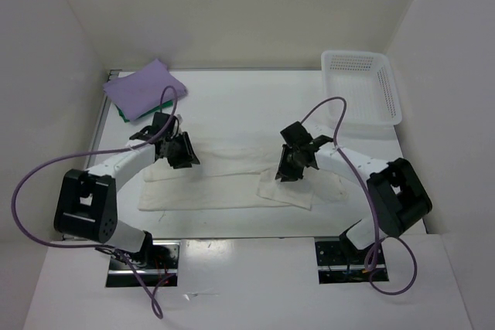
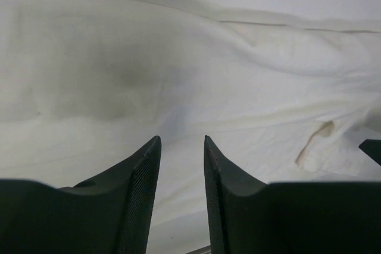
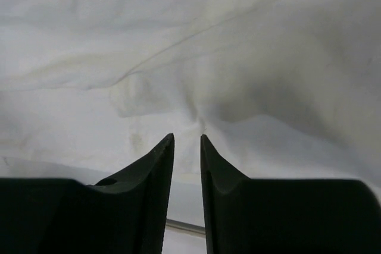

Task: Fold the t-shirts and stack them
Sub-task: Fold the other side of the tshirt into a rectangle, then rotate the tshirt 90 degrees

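On the smooth white counter [image 1: 247, 98], boxed in by plain white walls, the large cream-white cloth t-shirt [image 1: 224, 183] lies spread near the arms as a long, soft, creased band with one flap folded over on the right. A pale lavender-purple t-shirt [image 1: 143, 89], folded into a neat square, rests at the far left corner on a bright green t-shirt [image 1: 124, 116] that shows only as a sliver. A white perforated plastic basket [image 1: 390, 90], rectangular, stands at the far right. The left end effector [image 2: 182, 141] hangs released over rumpled cream cloth with its dark wedge fingers parted. The right end effector [image 3: 187, 138] is also released, narrowly parted, with a pucker of cloth just ahead of its tips.
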Controlling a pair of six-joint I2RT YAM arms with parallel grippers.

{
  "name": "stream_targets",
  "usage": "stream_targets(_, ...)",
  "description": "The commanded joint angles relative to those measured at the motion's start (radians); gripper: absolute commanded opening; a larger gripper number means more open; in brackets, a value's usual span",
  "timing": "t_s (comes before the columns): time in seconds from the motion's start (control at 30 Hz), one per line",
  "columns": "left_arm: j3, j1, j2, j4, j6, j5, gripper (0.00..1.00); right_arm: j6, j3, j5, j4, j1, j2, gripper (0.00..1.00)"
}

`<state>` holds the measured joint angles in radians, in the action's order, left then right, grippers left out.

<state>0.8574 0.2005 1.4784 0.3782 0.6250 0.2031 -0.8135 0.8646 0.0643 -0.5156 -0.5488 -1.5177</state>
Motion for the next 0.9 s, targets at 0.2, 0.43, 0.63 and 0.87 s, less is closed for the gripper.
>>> stream_targets(0.2,0.023,-0.012,0.020,-0.051,-0.016,0.028,0.43,0.062,0.138,-0.031,0.090,0.134,-0.022,0.06)
stream_targets(0.43,-0.001,-0.151,0.178,-0.084,-0.014,0.051,0.43,0.042,0.162,-0.109,0.172,0.190,-0.159,0.01)
stream_targets(0.63,-0.001,-0.239,0.132,-0.038,-0.033,0.068,0.40,0.023,0.197,-0.072,0.213,0.190,-0.262,0.01)
stream_targets(0.87,0.081,-0.267,-0.111,0.039,-0.022,0.128,0.34,0.014,0.443,-0.031,0.233,0.170,-0.507,0.01)
